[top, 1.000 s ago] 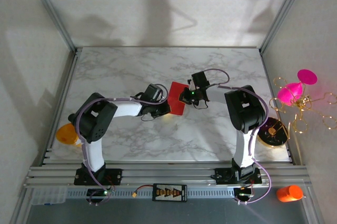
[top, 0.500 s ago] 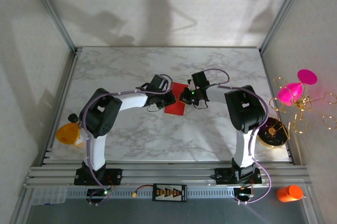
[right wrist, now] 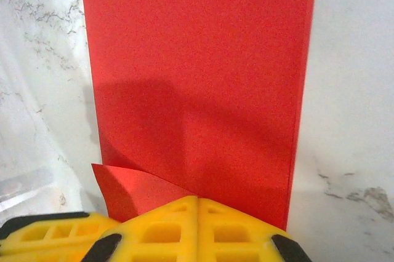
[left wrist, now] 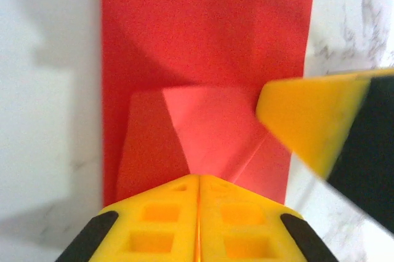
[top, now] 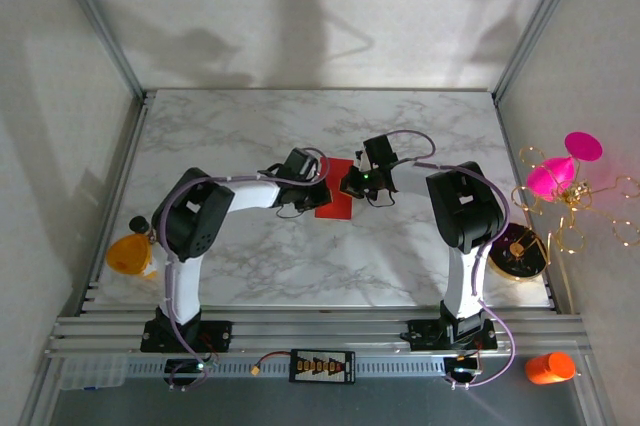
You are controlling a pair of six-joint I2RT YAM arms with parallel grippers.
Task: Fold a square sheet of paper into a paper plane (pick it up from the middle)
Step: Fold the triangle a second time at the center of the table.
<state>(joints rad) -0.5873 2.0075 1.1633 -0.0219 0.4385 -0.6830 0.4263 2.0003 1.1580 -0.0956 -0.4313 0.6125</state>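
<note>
I see the square sheet of paper (top: 334,204) lying mid-table on the grey-veined white marble top (top: 250,126), with pale walls (top: 300,16) around it. The left gripper (top: 322,192) and right gripper (top: 349,184) are both closed, tips meeting the red sheet from opposite sides; a flap lifts by the left tips.

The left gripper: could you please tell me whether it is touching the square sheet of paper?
Touching. In the left wrist view, a raised fold of the square sheet of paper runs straight into the shut tips of the left gripper.
</note>
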